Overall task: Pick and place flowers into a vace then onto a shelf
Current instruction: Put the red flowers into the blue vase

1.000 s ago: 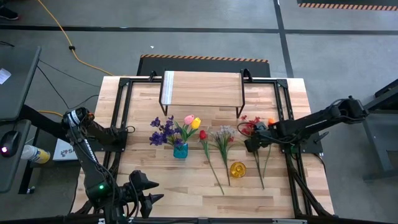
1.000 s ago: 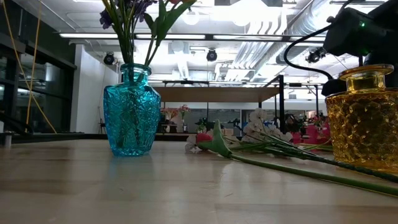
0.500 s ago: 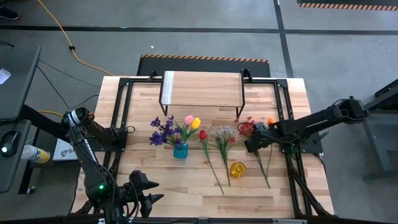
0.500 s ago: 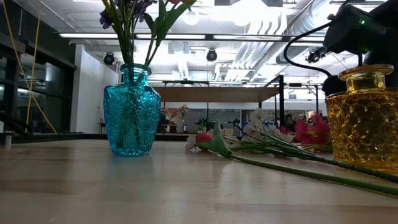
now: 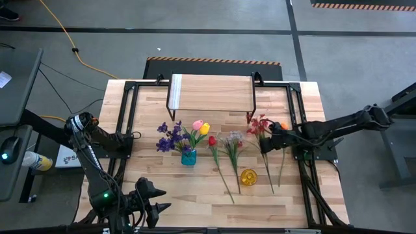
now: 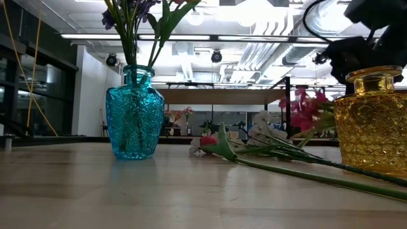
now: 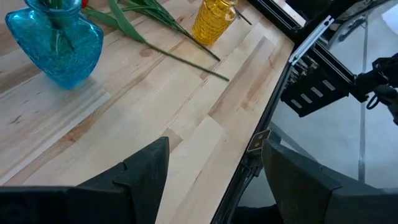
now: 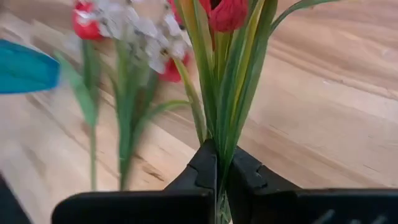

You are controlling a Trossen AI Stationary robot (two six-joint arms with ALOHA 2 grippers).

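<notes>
My right gripper [image 5: 269, 141] is shut on a red flower [image 5: 260, 125] at the table's right side. Its bloom [image 6: 304, 109] is raised above the table, beside the yellow vase [image 5: 248, 177]. The blue vase [image 5: 188, 157] holds purple, pink and yellow flowers. A red tulip [image 5: 212, 140], a white flower [image 5: 233, 139] and an orange-bloomed flower [image 5: 283, 126] lie flat on the tabletop. The shelf [image 5: 211, 93] stands at the far edge. My left gripper [image 5: 155, 199] waits open at the near left edge. My right gripper pinches the red flower's stem and leaves [image 8: 222, 149] between its two fingers, a little below the bloom. The fingers come slanting down from the table's right and lie across the stem. The bloom end is lifted, and the stem's lower end [image 5: 271, 188] trails toward the near edge.
Black metal frames [image 5: 305, 162] run along both sides of the tabletop. The yellow vase stands close to the held flower's stem. Bare wood [image 7: 149, 106] lies between the blue vase and the near edge.
My right gripper has shut on the red flower's stem. It has then risen and drawn back a little toward the table's right edge. The flower's bloom end has lifted off the table, while its lower stem end has stayed low near the yellow vase.
</notes>
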